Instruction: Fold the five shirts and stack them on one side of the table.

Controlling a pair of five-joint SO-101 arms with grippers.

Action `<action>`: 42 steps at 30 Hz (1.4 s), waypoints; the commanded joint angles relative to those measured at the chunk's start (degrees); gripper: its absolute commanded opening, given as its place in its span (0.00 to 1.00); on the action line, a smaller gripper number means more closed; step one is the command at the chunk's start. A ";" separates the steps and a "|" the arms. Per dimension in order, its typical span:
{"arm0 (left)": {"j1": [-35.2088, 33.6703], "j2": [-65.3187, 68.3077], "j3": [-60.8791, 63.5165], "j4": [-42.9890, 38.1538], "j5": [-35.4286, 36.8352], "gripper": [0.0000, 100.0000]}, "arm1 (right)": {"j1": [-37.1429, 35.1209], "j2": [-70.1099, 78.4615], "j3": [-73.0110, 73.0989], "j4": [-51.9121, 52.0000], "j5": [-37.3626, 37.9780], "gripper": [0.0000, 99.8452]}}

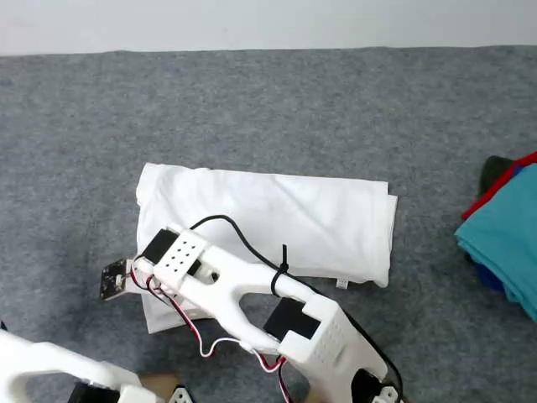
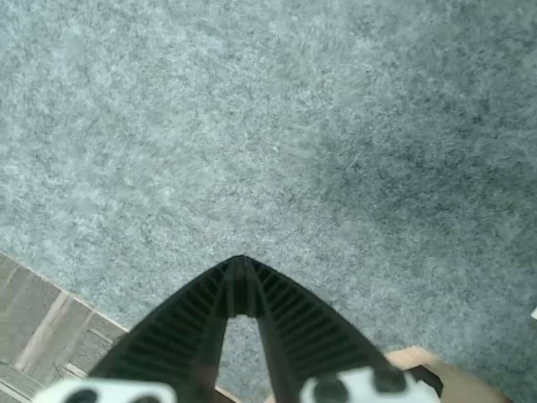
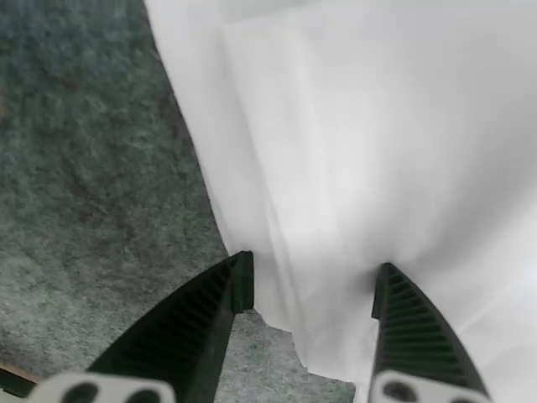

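A white shirt [image 1: 268,222] lies partly folded across the middle of the grey felt table [image 1: 268,109]. My right arm [image 1: 252,294] stretches from the near edge over the shirt's near-left corner. In the right wrist view my right gripper [image 3: 312,273] is open just above the white shirt [image 3: 377,126], its jaws straddling the cloth beside the folded edge, nothing pinched. My left gripper [image 2: 242,262] is shut on nothing, hovering over bare felt [image 2: 294,126] near the table's edge. Part of the left arm [image 1: 50,361] shows at the near-left corner.
A pile of shirts [image 1: 503,235] sits at the right edge, teal on top with red, blue and dark green beneath. Bare felt stretches behind and to the left of the white shirt. A wooden table edge [image 2: 33,311] borders the felt.
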 commanded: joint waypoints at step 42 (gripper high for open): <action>-2.37 -1.76 -0.22 -0.79 -1.93 0.00 | 3.82 2.59 -16.09 8.04 2.29 0.02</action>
